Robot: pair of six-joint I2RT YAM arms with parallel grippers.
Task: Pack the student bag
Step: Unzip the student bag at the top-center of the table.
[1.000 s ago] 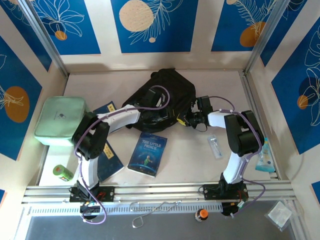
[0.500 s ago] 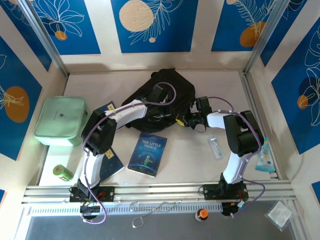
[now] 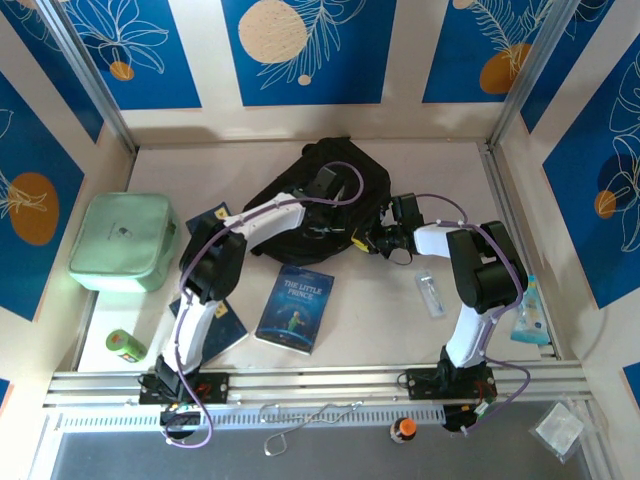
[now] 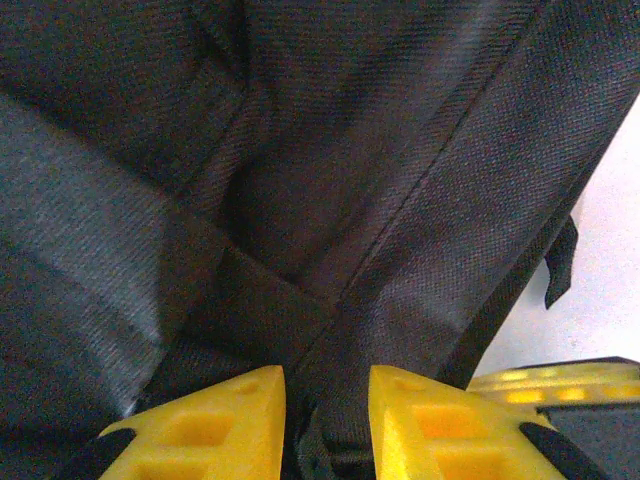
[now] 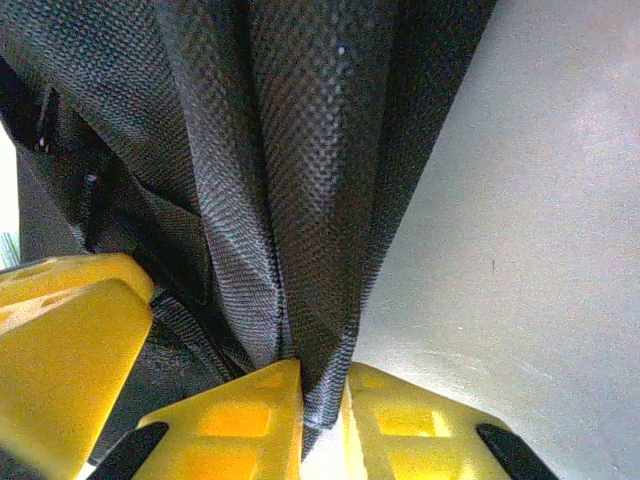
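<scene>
The student bag (image 3: 330, 170), a big black fabric backpack, lies at the back middle of the table. My left gripper (image 3: 322, 190) reaches over its top; in the left wrist view the yellow fingers (image 4: 235, 420) stand close together with a gap between them over the bag's fabric (image 4: 400, 200), so the left gripper (image 4: 328, 400) is not yet shut on it. My right gripper (image 3: 362, 241) is at the bag's right front edge. In the right wrist view it (image 5: 322, 390) is shut on a hanging edge of the black fabric (image 5: 300, 200), above the pale table (image 5: 530, 250).
A mint-green zip case (image 3: 118, 240) sits at the left. A "The Little Prince" book (image 3: 296, 308) lies in front of the bag, a dark blue booklet (image 3: 222, 325) beside the left arm. A green roll (image 3: 125, 346), a clear tube (image 3: 430, 294) and a blue tube (image 3: 530, 312) lie nearby.
My left arm has stretched farther back and right across the bag's top. The right gripper has held its place on the bag's edge.
</scene>
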